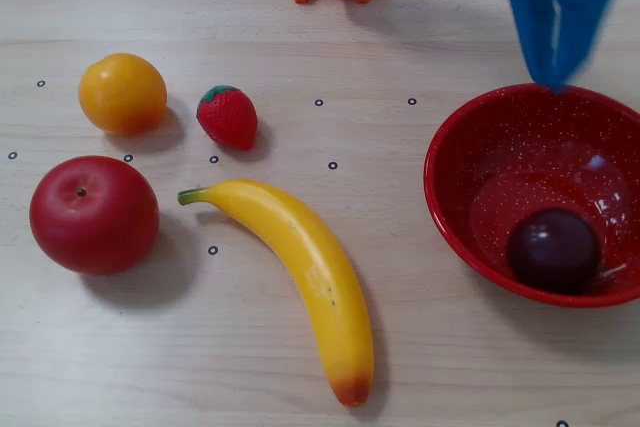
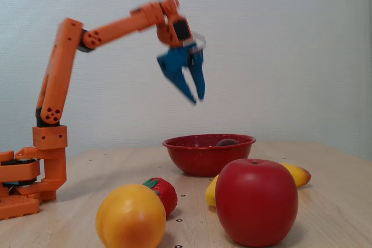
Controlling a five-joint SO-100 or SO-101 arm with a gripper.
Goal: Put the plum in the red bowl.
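The small glossy dark purple plum (image 1: 553,250) is lying inside the wide shallow speckled red bowl (image 1: 455,192), toward its near side in a fixed view. The blue two-finger gripper (image 2: 194,98) is hanging well above the bowl, empty, its fingers (image 1: 535,32) standing slightly spread apart.

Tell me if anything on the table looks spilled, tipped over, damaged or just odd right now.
Nothing stands out. The plum lies inside the red bowl, which sits upright. The banana, strawberry, apple and orange rest apart on the table. The tool hangs empty above the bowl.
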